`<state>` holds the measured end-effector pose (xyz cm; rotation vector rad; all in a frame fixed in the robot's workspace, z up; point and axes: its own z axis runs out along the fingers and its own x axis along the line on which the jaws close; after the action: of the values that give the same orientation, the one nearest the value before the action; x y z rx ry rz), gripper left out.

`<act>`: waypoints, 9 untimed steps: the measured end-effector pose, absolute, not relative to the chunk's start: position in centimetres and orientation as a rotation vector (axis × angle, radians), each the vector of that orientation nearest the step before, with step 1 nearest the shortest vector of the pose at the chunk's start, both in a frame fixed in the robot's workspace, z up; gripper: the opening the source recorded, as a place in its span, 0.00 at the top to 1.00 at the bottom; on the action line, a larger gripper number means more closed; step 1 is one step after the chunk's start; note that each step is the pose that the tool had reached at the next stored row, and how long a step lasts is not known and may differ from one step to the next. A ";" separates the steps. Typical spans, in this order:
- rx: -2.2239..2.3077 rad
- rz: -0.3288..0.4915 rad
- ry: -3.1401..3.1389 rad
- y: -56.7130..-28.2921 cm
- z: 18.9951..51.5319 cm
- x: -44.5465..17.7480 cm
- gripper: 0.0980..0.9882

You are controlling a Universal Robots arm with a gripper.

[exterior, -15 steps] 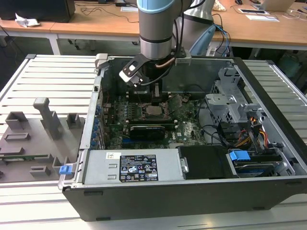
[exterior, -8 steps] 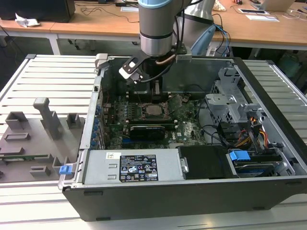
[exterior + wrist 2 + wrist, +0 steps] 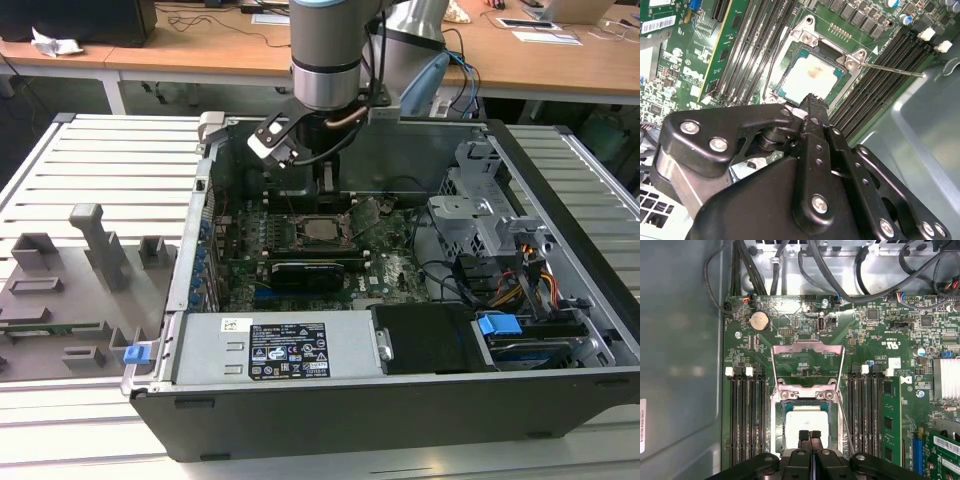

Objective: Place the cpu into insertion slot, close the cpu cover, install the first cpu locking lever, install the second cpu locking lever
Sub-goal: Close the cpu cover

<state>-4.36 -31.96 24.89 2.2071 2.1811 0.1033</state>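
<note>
Claw (image 3: 810, 436) pressed together: my two black fingertips sit flat against each other and pinch nothing. I hang low inside the open computer case (image 3: 420, 412), pointing down at the green circuit board (image 3: 880, 335).

Straight beneath my tips lies the cpu (image 3: 805, 422), its pale metal top facing up at me. It is seated square in the insertion slot (image 3: 781, 412), whose grey rim frames it on all sides. My tips hover over the chip's near edge; whether they touch it I cannot tell.

Beyond the chip, on the far side from me, the cpu cover (image 3: 807, 348) stands swung open on its hinge, and I see green board through its big square window.

Just beside the slot, a thin metal locking lever (image 3: 890, 67) reaches out from a socket corner across the long black memory slots (image 3: 747, 415), which flank the socket on both sides of me.
</note>
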 end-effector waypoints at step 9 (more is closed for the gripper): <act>2.207 0.104 2.181 -32.0 25.8 -4.4 0.99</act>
<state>-4.36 -31.96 25.76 2.2071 2.1812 0.1038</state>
